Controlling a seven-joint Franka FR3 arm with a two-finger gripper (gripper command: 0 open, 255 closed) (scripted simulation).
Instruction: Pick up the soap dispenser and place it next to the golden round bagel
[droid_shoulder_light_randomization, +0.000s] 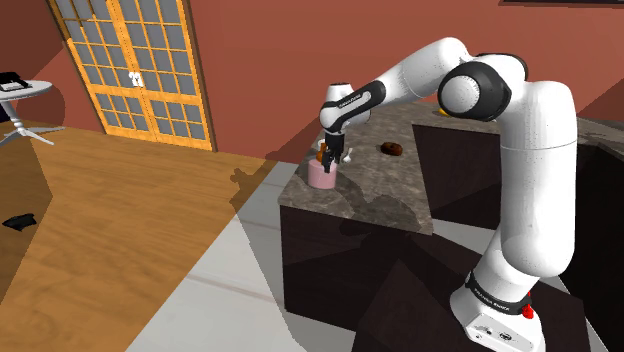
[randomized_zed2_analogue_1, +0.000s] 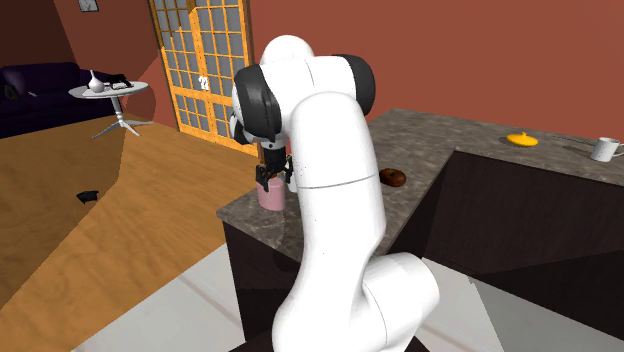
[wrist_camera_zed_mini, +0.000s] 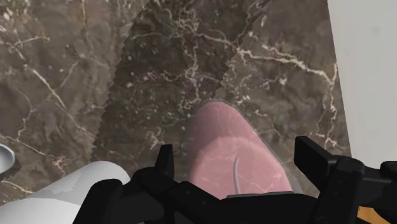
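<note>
**tilefan:** Dark marble counter (droid_shoulder_light_randomization: 375, 195), red-brown walls (droid_shoulder_light_randomization: 300, 60), orange glass-paned door (droid_shoulder_light_randomization: 130, 65) at the back. Where's the soap dispenser sitting?

**gripguy:** Pink soap dispenser (droid_shoulder_light_randomization: 322, 175) stands upright on the counter, close to its outer corner. The bagel (droid_shoulder_light_randomization: 390, 150) looks dark brown to me rather than golden. It lies near the dispenser, further in from the edge, not touching it.

**tilefan:** And the hand?

**gripguy:** Black gripper (droid_shoulder_light_randomization: 331, 153) is right over the dispenser's top. Wrist view has the fingers (wrist_camera_zed_mini: 165, 162) spread apart, one either side of the pink body, with a sliver of marble showing between body and finger. Straddling it, not clamped.
</note>
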